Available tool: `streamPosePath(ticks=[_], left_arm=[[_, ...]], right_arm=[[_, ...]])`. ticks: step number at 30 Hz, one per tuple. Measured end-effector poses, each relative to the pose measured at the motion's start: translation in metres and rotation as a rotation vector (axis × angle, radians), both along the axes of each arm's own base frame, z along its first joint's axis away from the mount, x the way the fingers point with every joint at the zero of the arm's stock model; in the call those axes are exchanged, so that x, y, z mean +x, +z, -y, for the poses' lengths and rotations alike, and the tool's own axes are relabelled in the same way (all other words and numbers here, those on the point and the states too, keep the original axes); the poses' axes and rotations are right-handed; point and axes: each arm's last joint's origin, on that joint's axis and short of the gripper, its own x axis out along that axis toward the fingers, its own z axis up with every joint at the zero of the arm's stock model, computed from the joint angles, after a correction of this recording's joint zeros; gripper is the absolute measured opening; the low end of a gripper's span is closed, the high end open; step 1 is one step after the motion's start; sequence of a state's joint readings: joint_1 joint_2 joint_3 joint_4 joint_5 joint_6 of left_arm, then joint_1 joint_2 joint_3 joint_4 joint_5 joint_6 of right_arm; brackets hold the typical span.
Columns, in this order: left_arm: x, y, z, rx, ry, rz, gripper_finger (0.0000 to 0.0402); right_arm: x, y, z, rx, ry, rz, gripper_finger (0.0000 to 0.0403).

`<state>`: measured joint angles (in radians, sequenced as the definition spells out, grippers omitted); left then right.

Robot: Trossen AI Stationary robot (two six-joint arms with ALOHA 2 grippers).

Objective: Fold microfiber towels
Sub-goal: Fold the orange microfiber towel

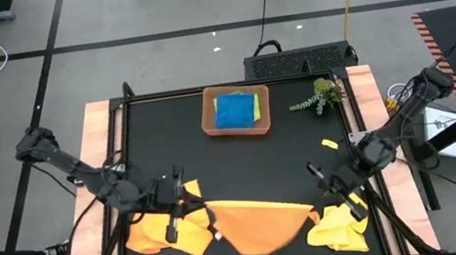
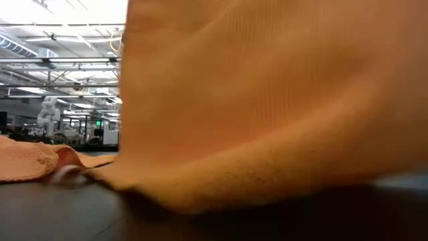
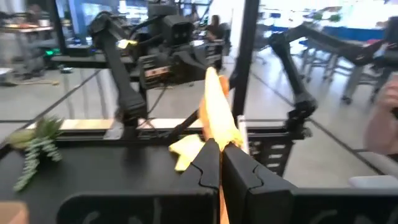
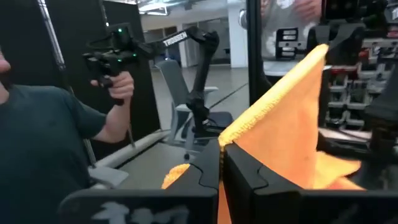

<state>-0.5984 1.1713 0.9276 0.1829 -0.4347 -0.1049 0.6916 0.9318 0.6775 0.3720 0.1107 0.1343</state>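
The robot is part way through folding one orange towel (image 1: 255, 222). It hangs stretched over the near side of the black table (image 1: 168, 145), and each arm holds one end.

On the left, the left gripper (image 1: 171, 209) is pinched tight on the towel's left end. Another orange towel (image 1: 155, 232) lies bunched up just under it.

In the middle, the stretched towel sags in a soft curve. It looks fuzzy and floppy, with a stitched edge. At the far side sits a shallow brown tray (image 1: 207, 115) with a blue towel (image 1: 235, 110) folded flat in it.

On the right, the right gripper (image 1: 335, 187) is pinched tight on the towel's right corner (image 4: 292, 112). A crumpled yellow towel (image 1: 339, 228) lies near it. A small green plant sprig (image 1: 318, 97) rests far off.

Next, I think both arms need to lay the towel out flat on the table first.
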Motion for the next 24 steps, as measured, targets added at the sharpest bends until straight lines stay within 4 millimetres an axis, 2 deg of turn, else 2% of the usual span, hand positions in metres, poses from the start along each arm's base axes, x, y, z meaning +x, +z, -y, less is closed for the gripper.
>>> streamPosePath(ticks=[4, 10, 18, 24], left_arm=[[0.004, -0.014, -0.010, 0.012, 0.095, -0.130, 0.0002], [0.020, -0.045, -0.038, 0.026, 0.261, -0.360, 0.0002], [0.033, -0.069, -0.075, 0.074, 0.433, -0.546, 0.0001], [0.041, -0.082, -0.094, 0.099, 0.508, -0.624, 0.0002]], right_arm=[[0.004, -0.009, 0.006, -0.001, -0.067, -0.118, 0.0000], [0.017, -0.033, 0.031, -0.025, -0.301, -0.365, 0.0000], [0.029, -0.053, 0.066, -0.125, -0.558, -0.514, 0.0000], [0.040, -0.066, 0.088, -0.196, -0.663, -0.587, 0.0000]])
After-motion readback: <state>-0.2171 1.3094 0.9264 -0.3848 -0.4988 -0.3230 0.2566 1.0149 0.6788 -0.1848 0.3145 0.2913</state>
